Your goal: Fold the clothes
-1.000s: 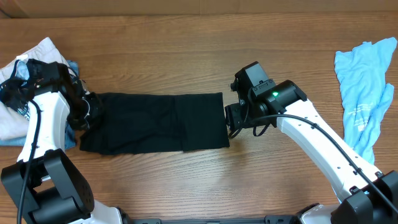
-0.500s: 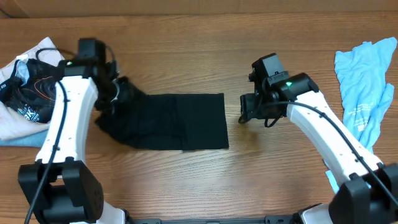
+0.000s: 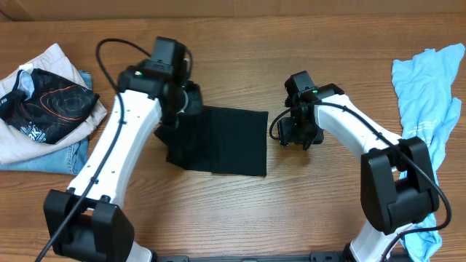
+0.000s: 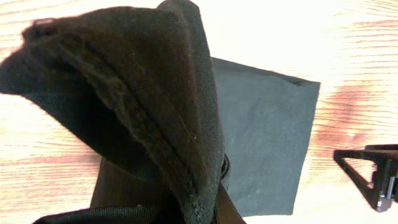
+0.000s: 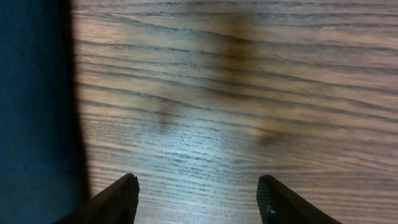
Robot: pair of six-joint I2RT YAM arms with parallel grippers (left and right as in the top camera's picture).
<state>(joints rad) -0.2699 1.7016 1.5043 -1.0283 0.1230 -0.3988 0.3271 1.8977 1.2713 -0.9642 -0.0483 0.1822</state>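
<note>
Currently the left gripper (image 3: 183, 104) is clenched on a bunched end of the black T-shirt (image 3: 226, 142). It holds that end raised above the rest of the garment, which lies flat near the centre of the table (image 3: 240, 44). The right gripper (image 3: 293, 137) is released and empty, just beside the shirt's right edge; the right wrist view shows only bare wood between its fingers.

Probable faults from this position:

1. Slippage. The left jaws hold a thin pinch of fabric. If it works loose, the fold would likely land crooked.
2. Dragging. Nothing pins the flat portion. Carrying the raised end further across could pull the whole shirt along the wood instead of folding it.
3. Lumped release. The held fabric hangs gathered, not spread. Letting go without laying it out would probably leave a mound rather than a flat layer.
4. Contact between arms. The right gripper sits near the edge toward which the fold appears to travel.

Surroundings: a black garment with an orange-and-white swirl print (image 3: 51, 105) lies on a pale garment (image 3: 54, 58) and some blue fabric (image 3: 44, 164) at the far left. A light blue garment (image 3: 426, 109) lies at the far right. All are well apart from the shirt; only the right gripper stands in the way.
</note>
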